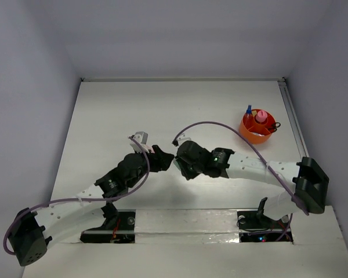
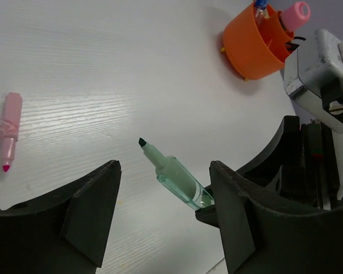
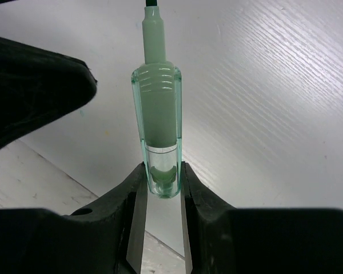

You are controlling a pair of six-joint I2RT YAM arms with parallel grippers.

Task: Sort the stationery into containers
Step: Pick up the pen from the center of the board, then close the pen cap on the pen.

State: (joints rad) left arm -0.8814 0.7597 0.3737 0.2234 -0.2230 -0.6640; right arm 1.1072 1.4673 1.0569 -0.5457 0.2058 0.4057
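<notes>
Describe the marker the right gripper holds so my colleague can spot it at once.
Near the middle of the table, the right gripper pinches the green marker by its rear end. Unlike the pink marker lying flat on the table, it is translucent green with a dark tip.

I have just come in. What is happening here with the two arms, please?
The right gripper holds an uncapped green marker by its rear end, with its jaws shut on it. The left gripper faces it with open jaws on either side of the marker, not gripping it; this may be a handover. A pink marker lies on the table, and the orange bowl holds a few items.
</notes>
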